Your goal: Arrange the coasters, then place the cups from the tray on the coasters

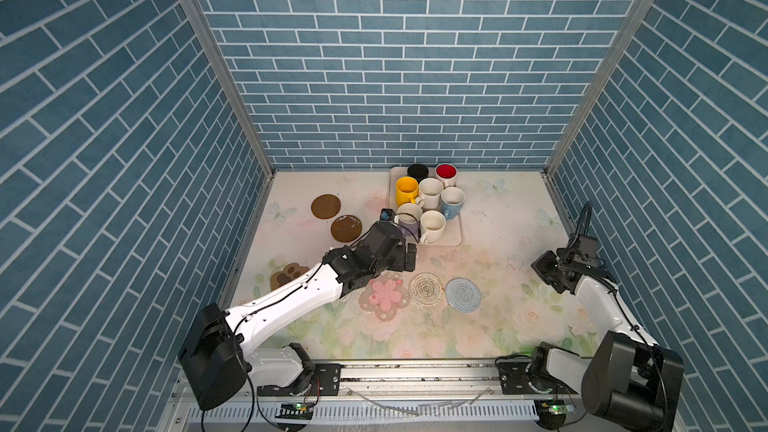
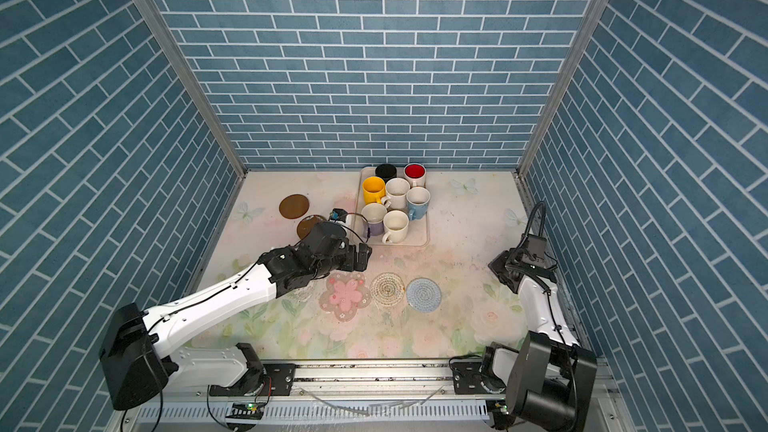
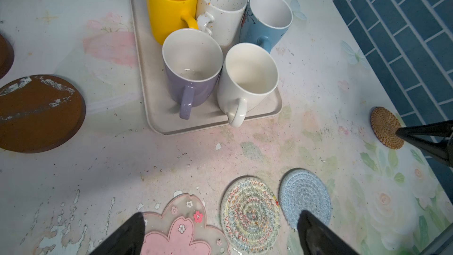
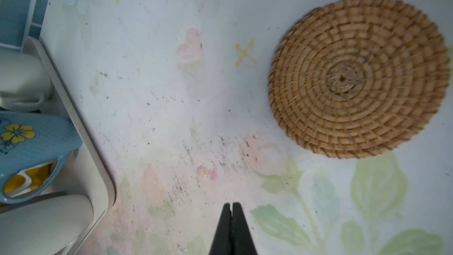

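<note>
The left hand [image 1: 409,258] hovers with its jaws spread wide and nothing between them. It is just off the near left corner of the pale beige rectangular tray [image 1: 452,236], above the far edge of the pink flower-shaped coaster [image 1: 384,295]. In a row to the right of that lie the white woven round coaster [image 1: 426,289] and the light blue woven round coaster [image 1: 462,295]. The brown paw-shaped coaster [image 1: 289,274] shows to the left, partly under the arm. Farther back lie the scratched brown disc coaster [image 1: 346,228] and the plain brown disc coaster [image 1: 326,206]. All seven handled ceramic mugs [image 1: 430,193] stand on the tray, the lavender mug [image 1: 407,218] nearest this hand. At the right, the right hand [image 4: 232,204] is pressed closed and empty above the bare floral tabletop [image 4: 171,94], with the tan woven round coaster [image 4: 358,77] near it.
</note>
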